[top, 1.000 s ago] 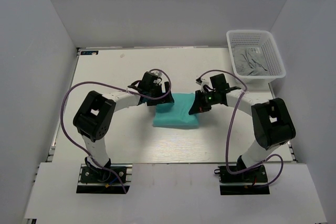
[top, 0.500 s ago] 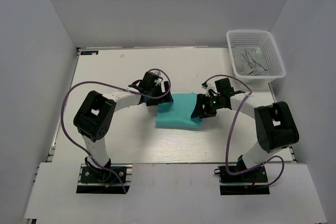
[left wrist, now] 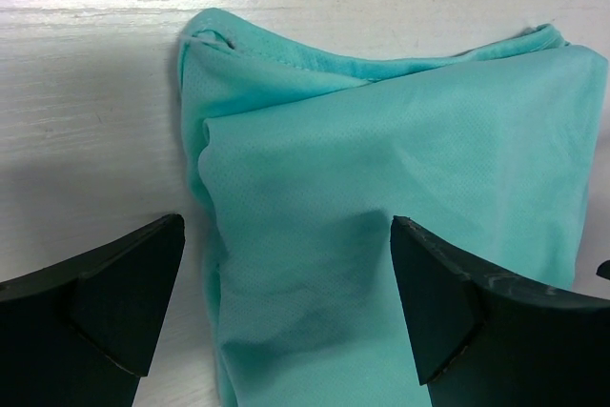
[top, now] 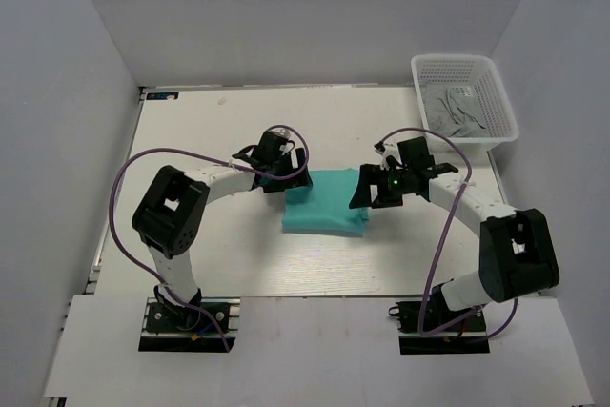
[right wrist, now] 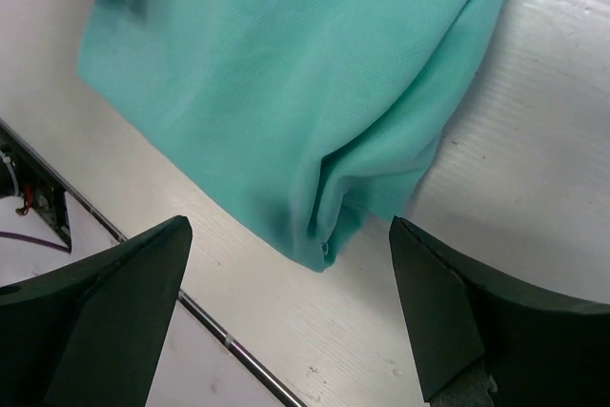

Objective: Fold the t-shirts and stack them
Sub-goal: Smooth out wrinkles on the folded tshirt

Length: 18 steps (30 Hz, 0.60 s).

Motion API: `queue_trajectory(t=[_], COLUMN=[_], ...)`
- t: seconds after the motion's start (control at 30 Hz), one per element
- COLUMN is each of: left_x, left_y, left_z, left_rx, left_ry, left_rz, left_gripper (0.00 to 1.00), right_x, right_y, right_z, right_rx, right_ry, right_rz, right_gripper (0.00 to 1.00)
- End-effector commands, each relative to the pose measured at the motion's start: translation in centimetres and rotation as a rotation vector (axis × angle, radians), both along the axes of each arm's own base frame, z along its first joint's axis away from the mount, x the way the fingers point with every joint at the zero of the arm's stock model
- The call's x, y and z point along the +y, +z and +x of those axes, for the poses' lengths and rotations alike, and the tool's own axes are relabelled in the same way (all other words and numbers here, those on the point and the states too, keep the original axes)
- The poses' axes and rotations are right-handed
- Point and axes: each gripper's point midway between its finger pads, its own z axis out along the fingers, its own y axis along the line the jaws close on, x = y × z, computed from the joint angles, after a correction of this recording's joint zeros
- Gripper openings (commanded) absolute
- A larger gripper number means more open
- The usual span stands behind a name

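Note:
A teal-green t-shirt (top: pixel 324 201) lies folded into a rough rectangle in the middle of the table. My left gripper (top: pixel 284 182) hovers at its left end, jaws wide open; in the left wrist view the cloth (left wrist: pixel 381 197) fills the gap between the black fingertips (left wrist: pixel 124 293), untouched. My right gripper (top: pixel 365 195) stands at the shirt's right end, also open. In the right wrist view the shirt's folded corner (right wrist: pixel 324 235) lies on the table between and beyond the fingertips (right wrist: pixel 448 302), free of them.
A white mesh basket (top: pixel 496 92) at the back right corner holds grey cloth (top: pixel 456 111). Purple cables loop from both arms. The table's front edge with a metal rail (right wrist: pixel 238 350) shows in the right wrist view.
My right gripper has opened and let go of the shirt's right end, then drawn back to the right and up. The left gripper stays open in place.

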Motion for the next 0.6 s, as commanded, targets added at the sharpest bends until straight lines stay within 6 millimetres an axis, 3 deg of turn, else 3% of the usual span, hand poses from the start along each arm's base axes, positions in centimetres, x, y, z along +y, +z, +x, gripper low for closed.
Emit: queue_trajectory(t=[0.0, 0.17, 0.3, 0.4, 0.5, 0.57], left_x=[2.5, 2.1, 2.1, 2.1, 2.0, 2.0], left_y=[-2.1, -2.0, -2.6, -2.6, -2.6, -2.6], left_z=[-2.5, -2.5, -2.5, -2.5, -2.6, -2.6], left_rx=[0.089, 0.089, 0.097, 0.097, 0.101, 0.101], left_ry=[0.021, 0.01, 0.01, 0.01, 0.005, 0.005], left_rz=[0.093, 0.075, 0.08, 0.08, 0.073, 0.073], left_gripper=[1.0, 1.0, 1.0, 1.0, 1.0, 1.0], right_x=[0.5, 1.6, 2.4, 3.4, 3.9, 4.2], right_y=[0.8, -1.0, -1.2, -1.0, -1.2, -1.2], right_z=[2.1, 3.2, 3.7, 3.5, 3.4, 3.6], right_rx=[-0.035, 0.023, 0.038, 0.047, 0.074, 0.078], right_ry=[-0.03, -0.01, 0.016, 0.05, 0.072, 0.079], right_rz=[-0.001, 0.012, 0.046, 0.093, 0.122, 0.137], right_gripper=[0.9, 0.87, 0.79, 0.79, 0.67, 0.52])
